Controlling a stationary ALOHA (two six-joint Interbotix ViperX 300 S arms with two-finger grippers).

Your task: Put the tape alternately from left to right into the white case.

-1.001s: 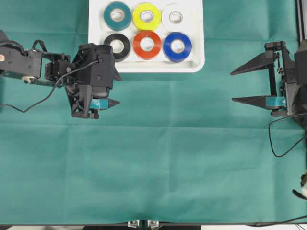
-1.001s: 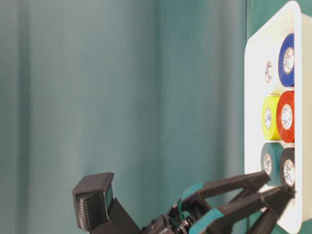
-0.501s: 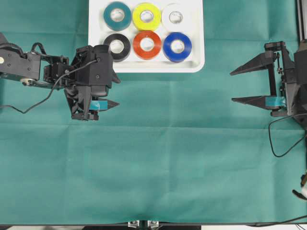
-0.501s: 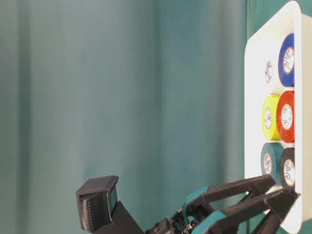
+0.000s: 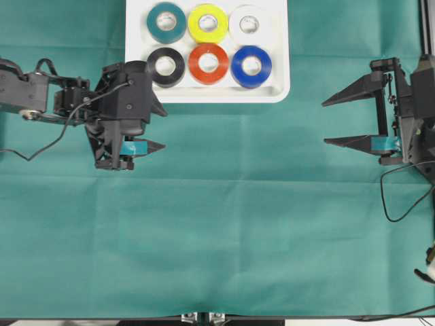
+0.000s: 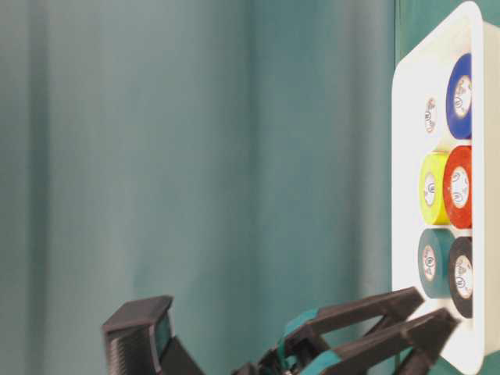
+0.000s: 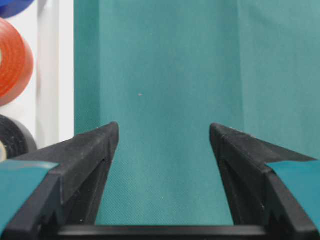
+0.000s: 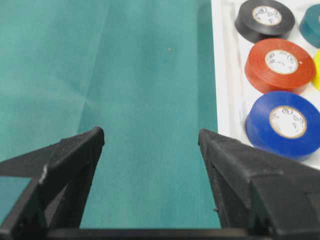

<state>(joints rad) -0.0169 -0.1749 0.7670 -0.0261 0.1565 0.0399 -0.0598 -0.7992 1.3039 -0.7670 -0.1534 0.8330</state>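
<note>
Tape all home: six rolls sit in the white case [image 5: 288,68] at the far edge of the surface, teal [image 5: 166,22], yellow [image 5: 208,23] and white [image 5: 248,24] along the back row, black [image 5: 166,66], red-orange [image 5: 209,63] and blue [image 5: 251,66] in front. Left tool [image 5: 155,129] hangs just off the case's near-left corner, jaws spread wide, nothing between them. Right tool [image 5: 330,122] waits well apart near the right edge, released and empty too. No loose roll shows on the green cloth [image 5: 224,231]. By my read the filling is done; the left arm is nearer the case, and the coming move looks like a retreat.
</note>
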